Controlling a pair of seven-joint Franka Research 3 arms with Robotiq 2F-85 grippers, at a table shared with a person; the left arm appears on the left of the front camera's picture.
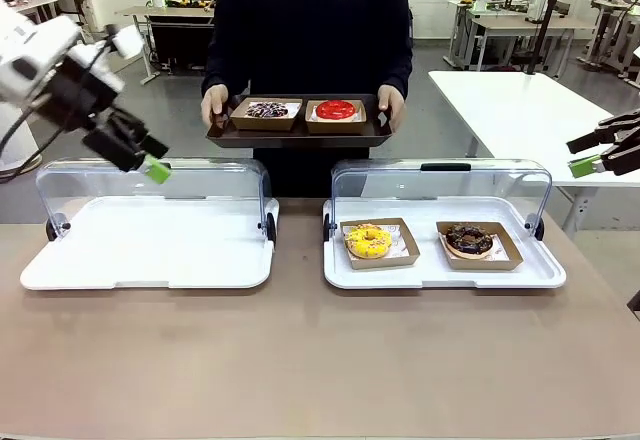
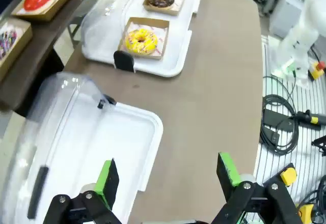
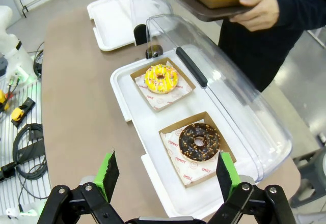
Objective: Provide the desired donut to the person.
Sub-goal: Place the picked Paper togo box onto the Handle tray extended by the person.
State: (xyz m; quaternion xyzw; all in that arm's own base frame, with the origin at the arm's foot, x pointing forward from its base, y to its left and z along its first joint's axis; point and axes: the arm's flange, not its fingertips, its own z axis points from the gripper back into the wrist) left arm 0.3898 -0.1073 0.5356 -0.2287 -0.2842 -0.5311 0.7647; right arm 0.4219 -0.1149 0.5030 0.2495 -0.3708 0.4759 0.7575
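Observation:
The person [image 1: 310, 20] stands at the far side and holds a dark tray [image 1: 225, 135] with both hands. It carries a sprinkled chocolate donut [image 1: 267, 110] and a red glazed donut [image 1: 335, 110], each in a paper box. A yellow donut [image 1: 368, 241] [image 3: 161, 78] and a chocolate donut [image 1: 469, 239] [image 3: 199, 141] lie boxed in the right white tray [image 1: 440, 278]. My left gripper [image 1: 155, 157] [image 2: 167, 170] hangs open above the left white tray [image 1: 150, 255], holding nothing. My right gripper [image 1: 583, 153] [image 3: 167, 168] is open above the table's right end, near the chocolate donut.
Both white trays have clear lids [image 1: 440, 195] swung up at the back. The left tray [image 2: 117, 147] holds nothing. A white table [image 1: 520, 110] stands behind on the right. Cables [image 2: 282, 124] lie on the slatted metal base beside the table. The near half of the brown table [image 1: 300, 360] is bare.

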